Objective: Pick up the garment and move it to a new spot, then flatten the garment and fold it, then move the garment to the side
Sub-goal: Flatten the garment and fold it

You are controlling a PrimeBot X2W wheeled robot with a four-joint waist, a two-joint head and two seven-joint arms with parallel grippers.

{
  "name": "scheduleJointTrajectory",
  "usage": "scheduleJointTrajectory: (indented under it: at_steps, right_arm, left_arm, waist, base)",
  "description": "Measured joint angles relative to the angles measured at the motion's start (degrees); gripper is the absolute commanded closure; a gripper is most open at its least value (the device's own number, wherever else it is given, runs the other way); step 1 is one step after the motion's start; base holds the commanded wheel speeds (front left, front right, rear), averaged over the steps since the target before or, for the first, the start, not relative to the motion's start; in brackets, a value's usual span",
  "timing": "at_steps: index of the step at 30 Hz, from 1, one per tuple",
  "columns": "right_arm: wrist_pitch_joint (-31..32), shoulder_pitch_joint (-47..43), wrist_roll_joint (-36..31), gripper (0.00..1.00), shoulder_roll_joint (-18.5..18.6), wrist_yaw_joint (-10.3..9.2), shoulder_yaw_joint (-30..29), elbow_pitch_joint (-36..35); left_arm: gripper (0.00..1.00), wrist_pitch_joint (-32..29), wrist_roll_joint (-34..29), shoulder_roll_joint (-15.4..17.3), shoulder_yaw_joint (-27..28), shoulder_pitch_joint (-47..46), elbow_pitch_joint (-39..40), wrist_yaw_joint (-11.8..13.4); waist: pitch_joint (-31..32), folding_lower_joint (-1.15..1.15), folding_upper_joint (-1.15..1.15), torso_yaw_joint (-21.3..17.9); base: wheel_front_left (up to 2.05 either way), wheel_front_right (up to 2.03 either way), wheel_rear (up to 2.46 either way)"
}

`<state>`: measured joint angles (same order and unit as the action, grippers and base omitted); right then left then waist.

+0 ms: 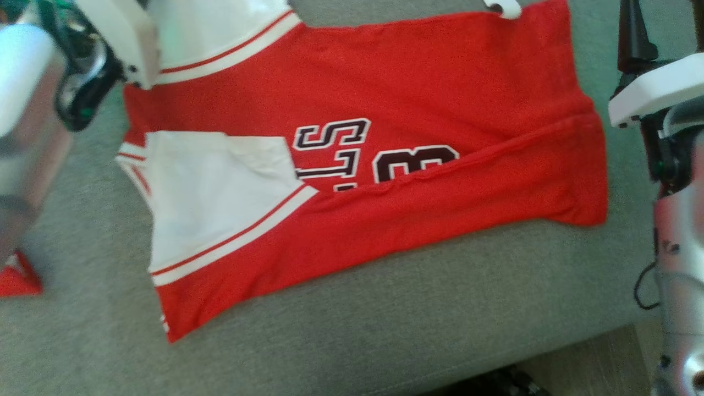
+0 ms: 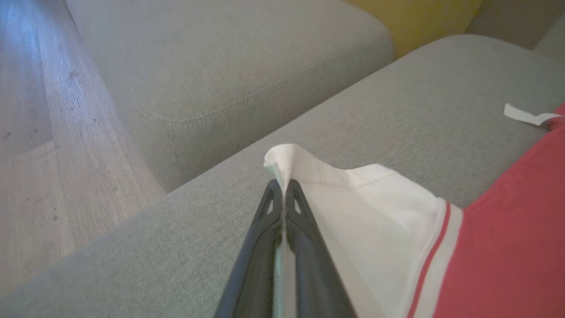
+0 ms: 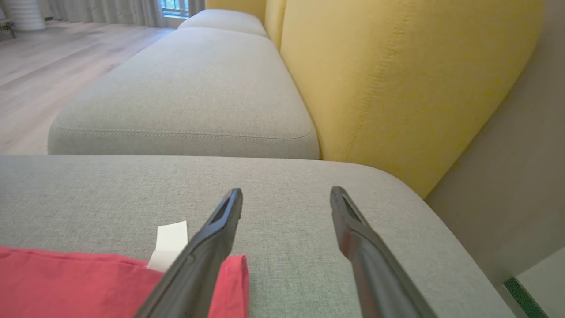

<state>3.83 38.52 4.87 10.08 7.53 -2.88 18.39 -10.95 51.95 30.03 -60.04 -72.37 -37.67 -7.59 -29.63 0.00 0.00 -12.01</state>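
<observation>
garment (image 1: 418, 82): red jersey with white sleeves, spread across the grey cushion (image 1: 385, 341). its lower part is folded up over the lettering, and one corner lies near the cushion's front edge. left gripper (image 2: 282, 187): closed on the garment's white sleeve (image 2: 353, 198), by the cushion edge facing a second cushion (image 2: 220, 57). right gripper (image 3: 286, 198): open, fingers wide apart over bare cushion, beside the red corner and tag (image 3: 170, 238). around: yellow backrest (image 3: 397, 79), wood floor (image 2: 39, 154).
</observation>
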Motion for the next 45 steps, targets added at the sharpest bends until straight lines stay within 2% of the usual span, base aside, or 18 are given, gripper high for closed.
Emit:
scheduleJointTrajectory:
  at_steps: [6, 11, 19, 27, 28, 29, 34, 38, 45]
  right_arm:
    - [4.24, 1.53, 1.48, 0.0, 5.34, 0.0, 2.87, 5.52]
    - [8.08, 2.2, 3.13, 0.0, 9.47, 0.0, 4.71, 12.3]
    - [13.48, 5.71, 6.23, 0.0, 11.24, 0.0, 7.03, 22.49]
    - [16.0, 8.45, 8.83, 0.0, 13.06, 0.0, 9.78, 26.95]
    - [16.56, 9.09, 9.64, 0.82, 13.05, 0.0, 10.1, 27.41]
    - [16.7, 9.52, 10.34, 1.0, 13.06, 0.0, 10.39, 27.7]
    - [13.94, 10.37, 12.55, 1.0, 12.82, 0.0, 11.7, 28.05]
    - [9.71, 11.23, 14.03, 1.0, 12.78, 0.0, 12.1, 27.84]
    - [3.76, 19.33, 14.77, 1.0, 12.47, 0.0, 13.07, 26.81]
  left_arm:
    - [1.0, 7.28, -0.77, -2.4, -1.42, 1.87, 4.22, 0.0]
    - [1.0, 9.81, -1.29, -3.04, -3.16, 5.8, 9.0, 0.07]
    - [1.0, 11.11, -2.63, -3.03, -4.75, 7.83, 16.07, 2.13]
    - [1.0, 10.85, -2.61, -1.91, -4.81, 8.44, 18.46, 3.6]
    - [1.0, 10.51, -2.61, -1.59, -4.79, 8.44, 18.48, 3.69]
    - [1.0, 10.51, -2.61, -1.35, -4.78, 8.44, 18.48, 3.99]
    - [1.0, 10.61, -2.6, -0.49, -4.17, 8.32, 17.46, 5.24]
    - [1.0, 12.62, -1.47, -0.53, -1.33, 8.05, 15.57, 6.58]
    - [1.0, 14.23, -3.42, -0.78, -0.57, 1.89, 8.89, 6.08]
  waist:
    - [2.56, 0.0, 0.0, 4.86]
    - [4.09, -0.01, 0.0, 9.22]
    - [4.4, 0.0, 0.0, 13.56]
    - [3.48, 0.0, 0.0, 14.34]
    - [3.35, -0.01, 0.0, 14.22]
    - [3.24, -0.01, 0.0, 14.09]
    - [2.82, 0.0, 0.0, 13.07]
    - [2.51, 0.0, 0.0, 12.15]
    - [0.68, 0.0, 0.0, 10.66]
  base:
    - [0.0, 0.0, 0.0]
    - [0.0, 0.0, 0.0]
    - [0.0, 0.0, 0.0]
    - [0.0, 0.0, 0.0]
    - [0.0, 0.0, 0.0]
    - [0.0, 0.0, 0.0]
    - [0.0, 0.0, 0.0]
    - [0.0, 0.0, 0.0]
    - [0.0, 0.0, 0.0]
